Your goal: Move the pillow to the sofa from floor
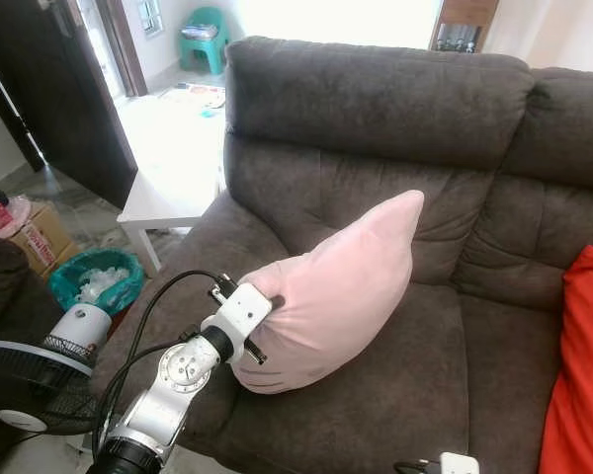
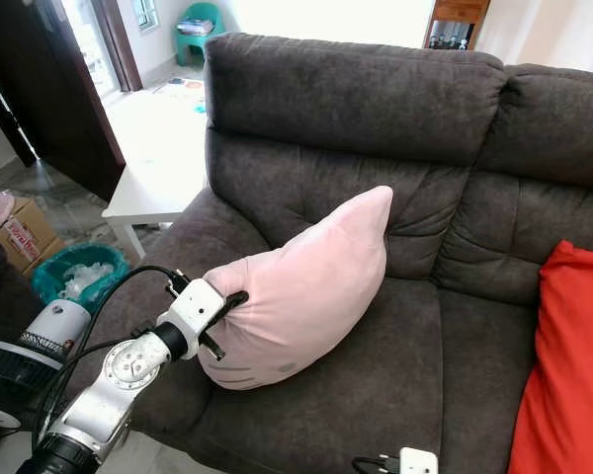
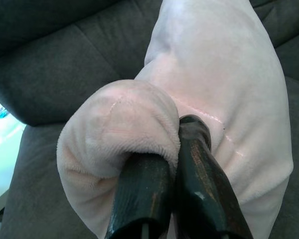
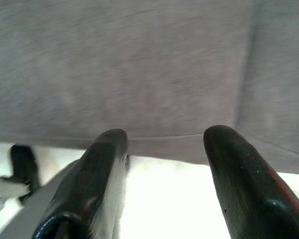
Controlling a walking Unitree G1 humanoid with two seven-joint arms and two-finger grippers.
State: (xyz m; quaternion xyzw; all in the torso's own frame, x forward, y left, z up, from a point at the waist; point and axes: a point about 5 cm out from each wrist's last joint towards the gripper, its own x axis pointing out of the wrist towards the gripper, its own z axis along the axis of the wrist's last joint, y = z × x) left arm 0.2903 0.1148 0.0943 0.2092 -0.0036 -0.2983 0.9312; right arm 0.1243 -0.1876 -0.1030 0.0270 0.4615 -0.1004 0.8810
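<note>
Dark grey-brown plush covers the sofa (image 1: 395,197), which spans most of the head views, with a tufted backrest and a wide seat. On the seat's left part rests the pale pink pillow (image 1: 341,286), tilted so one corner points up toward the backrest while its lower end bulges near the front edge. A red cushion (image 1: 581,375) stands at the sofa's right end. Left of the sofa sits a low white table (image 1: 173,193) on a bright floor, with a teal bin (image 1: 94,281) and a cardboard box (image 1: 35,237) nearby; a teal chair (image 1: 203,35) is far back, and a black fan (image 1: 20,385) occupies the lower left corner.

The left gripper (image 3: 177,149) is clamped on a bunched fold at the pillow's lower left end. The left wrist view shows what the head views leave unclear: both black fingers (image 3: 199,164) pressed close together with plush pinched between them. The right gripper (image 4: 164,137) appears in its wrist view with fingers spread wide, holding nothing, pointing at grey sofa fabric above a bright surface.
</note>
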